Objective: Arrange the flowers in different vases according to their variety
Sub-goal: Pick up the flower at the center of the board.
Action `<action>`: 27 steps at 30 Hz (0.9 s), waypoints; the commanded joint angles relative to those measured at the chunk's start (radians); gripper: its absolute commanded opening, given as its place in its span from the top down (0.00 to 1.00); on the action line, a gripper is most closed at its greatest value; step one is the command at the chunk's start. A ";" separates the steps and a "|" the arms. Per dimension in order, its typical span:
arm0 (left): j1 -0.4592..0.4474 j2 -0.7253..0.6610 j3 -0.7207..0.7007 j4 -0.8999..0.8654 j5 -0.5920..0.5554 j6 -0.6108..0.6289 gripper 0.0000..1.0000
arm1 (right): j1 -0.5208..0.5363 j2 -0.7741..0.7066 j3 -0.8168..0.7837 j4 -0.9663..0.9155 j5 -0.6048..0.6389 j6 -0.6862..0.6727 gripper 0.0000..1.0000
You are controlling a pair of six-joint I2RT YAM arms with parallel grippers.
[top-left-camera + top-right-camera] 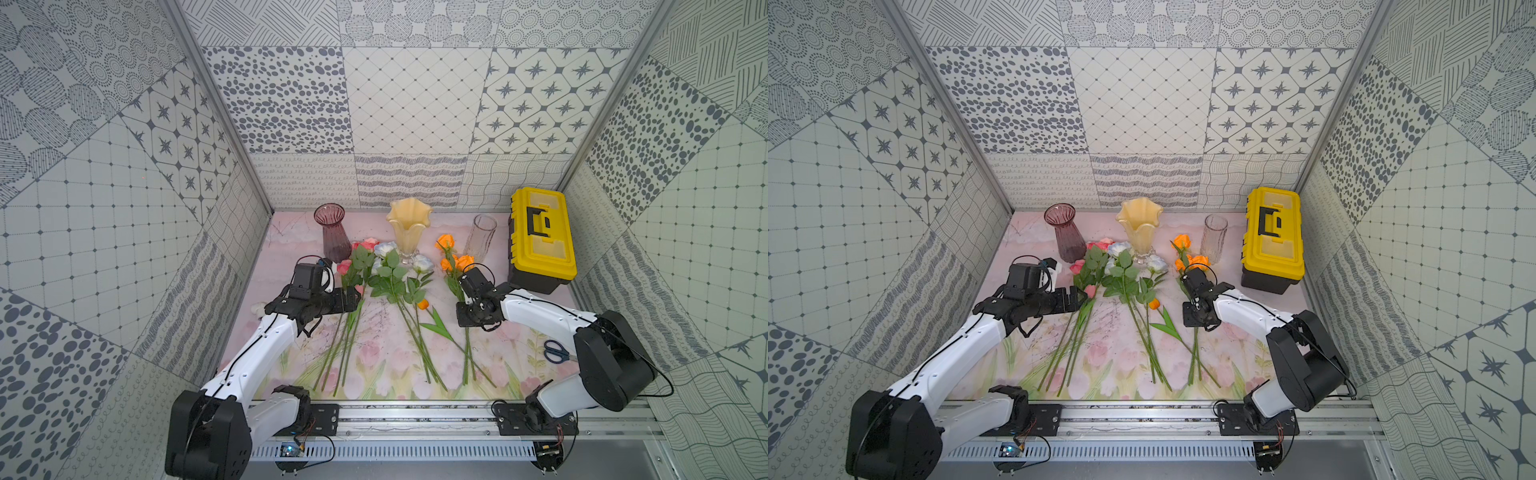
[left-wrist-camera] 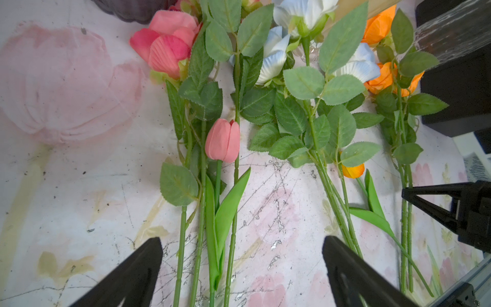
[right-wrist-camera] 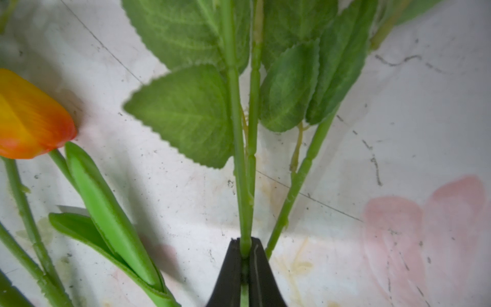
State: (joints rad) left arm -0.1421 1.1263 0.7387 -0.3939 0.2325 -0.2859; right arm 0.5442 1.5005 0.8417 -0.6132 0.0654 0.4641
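Right claw (image 3: pixel 245 252) clamped on orange rose stems (image 3: pixel 243 186).
The orange roses (image 1: pixel 445 242) lie flat on the surface (image 1: pixel 374 332) beside the cream vase (image 1: pixel 409 226), on its right-arm side; the claw seems to pinch two stems at once, a third lying just alongside. The left claw (image 2: pixel 241 239) gapes wide over the pink flowers (image 2: pixel 223 141) on the vase's other side. Interlocked leaves could drag the neighbour up, or thin stems could swivel in the pinch and let the heads droop.
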 commanded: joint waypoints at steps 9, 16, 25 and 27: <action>-0.005 0.001 0.016 -0.029 0.018 -0.004 0.01 | 0.010 -0.096 -0.005 -0.011 0.033 0.016 1.00; -0.005 0.000 0.017 -0.028 0.022 -0.006 0.01 | 0.013 -0.116 -0.003 -0.036 0.045 0.015 1.00; -0.008 -0.008 0.016 -0.033 0.017 -0.006 0.01 | 0.013 -0.053 0.005 -0.026 0.058 0.011 0.98; -0.008 -0.010 0.016 -0.033 0.017 -0.006 0.01 | 0.012 -0.042 0.004 -0.024 0.066 0.011 0.96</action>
State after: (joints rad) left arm -0.1463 1.1244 0.7391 -0.4122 0.2317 -0.2871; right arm 0.5507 1.4425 0.8413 -0.6544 0.1051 0.4648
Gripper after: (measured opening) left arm 0.990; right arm 0.090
